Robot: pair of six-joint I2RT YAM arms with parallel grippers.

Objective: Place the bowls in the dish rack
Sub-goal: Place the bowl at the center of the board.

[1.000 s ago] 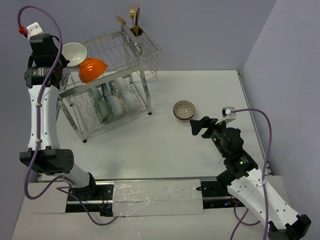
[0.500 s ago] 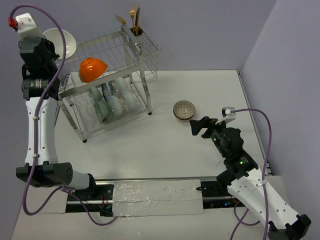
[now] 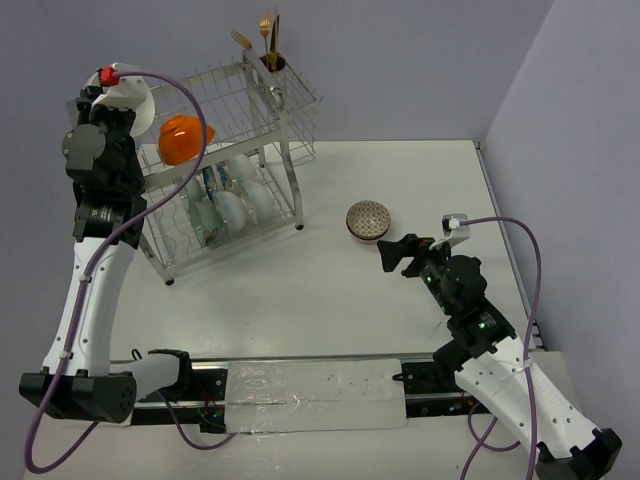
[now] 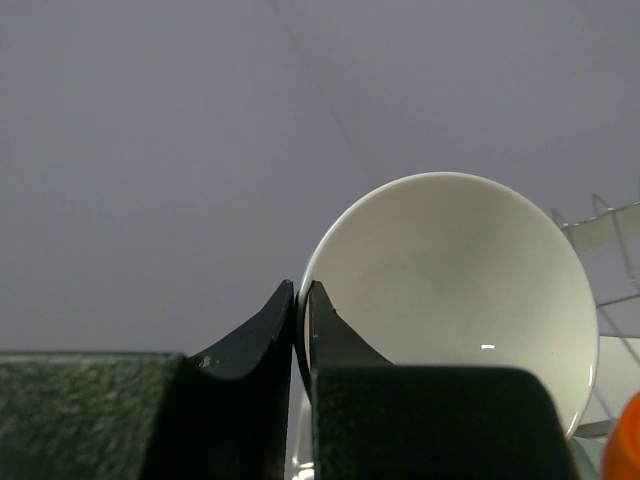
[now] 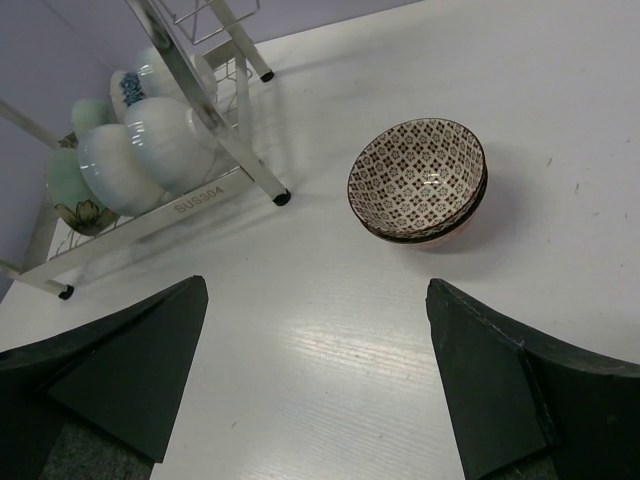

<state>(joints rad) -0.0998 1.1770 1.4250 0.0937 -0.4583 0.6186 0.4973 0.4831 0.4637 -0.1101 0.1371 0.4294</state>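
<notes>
Bowls: one white bowl (image 4: 450, 300) is pinched at its rim by the left pincer (image 4: 301, 300). The jaws are nearly shut, one finger inside the rim and one outside. The bowl hangs in the air with its hollow toward the wrist camera and the purple wall (image 4: 150, 120) behind it. In the overhead view it shows at upper left, mostly hidden by the wrist.

Left arm: raised high, forearm running up the left edge of the overhead view, wrist level with the top tier of the dish rack (image 3: 283, 125), just beside its left end.

Dish rack: stands on the worktop (image 3: 420, 180), upper left of centre. An orange bowl (image 3: 183, 138) lies tilted on the top tier. Several pale bowls (image 5: 150, 150) stand on edge in the lower tier. Gold cutlery (image 3: 268, 35) sticks up from the corner cup.

Right pincer (image 5: 315, 290): jaws spread wide, holding nothing and touching nothing. It hovers low over the worktop, pointing at a patterned bowl (image 5: 418, 180) that sits near it, right of the rack and apart from it.

Right arm: reaches forward from lower right, elbow bent.
</notes>
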